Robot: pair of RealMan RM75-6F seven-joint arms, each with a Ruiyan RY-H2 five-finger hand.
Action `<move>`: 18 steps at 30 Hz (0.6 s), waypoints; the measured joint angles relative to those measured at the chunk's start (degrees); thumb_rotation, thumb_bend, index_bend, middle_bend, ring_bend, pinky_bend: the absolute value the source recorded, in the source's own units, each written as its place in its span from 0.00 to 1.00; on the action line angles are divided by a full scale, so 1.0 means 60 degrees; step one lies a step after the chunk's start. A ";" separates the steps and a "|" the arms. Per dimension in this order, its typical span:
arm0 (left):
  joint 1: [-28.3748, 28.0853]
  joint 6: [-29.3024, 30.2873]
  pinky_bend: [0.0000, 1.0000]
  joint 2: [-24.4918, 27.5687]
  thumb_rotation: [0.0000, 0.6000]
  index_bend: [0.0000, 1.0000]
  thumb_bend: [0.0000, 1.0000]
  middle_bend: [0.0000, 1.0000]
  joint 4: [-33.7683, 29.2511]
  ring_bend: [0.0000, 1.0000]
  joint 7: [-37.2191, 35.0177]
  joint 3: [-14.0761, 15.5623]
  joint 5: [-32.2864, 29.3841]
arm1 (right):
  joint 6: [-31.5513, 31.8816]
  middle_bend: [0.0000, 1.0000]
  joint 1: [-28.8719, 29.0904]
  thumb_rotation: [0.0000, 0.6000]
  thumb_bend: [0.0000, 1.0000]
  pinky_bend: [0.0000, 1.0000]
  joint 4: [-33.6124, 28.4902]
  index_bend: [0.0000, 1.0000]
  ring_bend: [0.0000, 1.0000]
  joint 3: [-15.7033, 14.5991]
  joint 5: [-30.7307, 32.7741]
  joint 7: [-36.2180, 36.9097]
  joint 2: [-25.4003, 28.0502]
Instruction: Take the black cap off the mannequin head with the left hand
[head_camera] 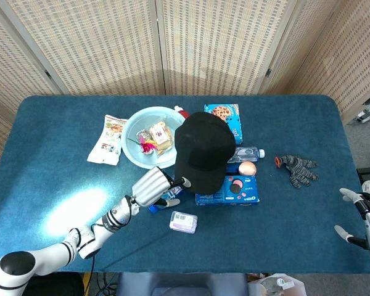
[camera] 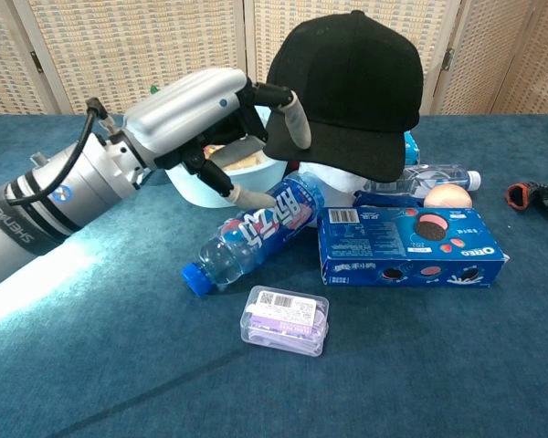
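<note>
Black cap (camera: pixel 347 87): matte fabric, rounded crown with a curved brim, sitting on the mannequin head (camera: pixel 340 181), of which only a pale sliver shows under the brim; it stands at the middle of the table, right of the bowl.
Left hand (camera: pixel 221 114): silver ribbed shell with dark fingers and grey tips, reached in beside the cap's brim. Fingers are apart and hold nothing; one fingertip (camera: pixel 297 126) is at the brim's edge (whether it touches is unclear), the thumb points down over the bottle.
Right hand (head_camera: pixel 365 217): at the table's far right edge, only partly in frame, its fingers spread with nothing in them.
Bottle (camera: pixel 256 232): clear ribbed plastic, blue cap and blue label, lying on its side just below the left hand.
Bowl (head_camera: pixel 147 145): pale blue, round, smooth plastic, with wrapped snacks and a pink feathery item inside.
Cookie box (camera: pixel 409 245): glossy blue cardboard, flat and rectangular, lying in front of the mannequin head.
Small case (camera: pixel 285 318): clear rounded plastic box with a printed label, nearest the chest camera.
Peach (camera: pixel 447 194): round, pink-cream, behind the cookie box.
Glove (head_camera: pixel 298 168): knitted, dark grey with an orange cuff, crumpled (well apart from the cap, to the right).
Table (head_camera: pixel 61 179): covered in dark blue, felt-like cloth.
</note>
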 measured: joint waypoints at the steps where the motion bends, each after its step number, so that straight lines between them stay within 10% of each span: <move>1: -0.0055 0.0029 1.00 -0.0082 1.00 0.45 0.13 0.96 0.0134 0.98 -0.0020 0.0007 -0.0012 | 0.0005 0.36 -0.0013 1.00 0.02 0.27 0.0018 0.25 0.25 0.0000 0.0014 0.0022 0.0002; 18: -0.0699 0.0500 1.00 -0.1063 1.00 0.48 0.31 0.96 0.1686 0.98 -0.0419 0.0084 -0.0620 | 0.0059 0.36 -0.0132 1.00 0.02 0.27 0.0233 0.25 0.25 0.0017 0.0102 0.0266 0.0003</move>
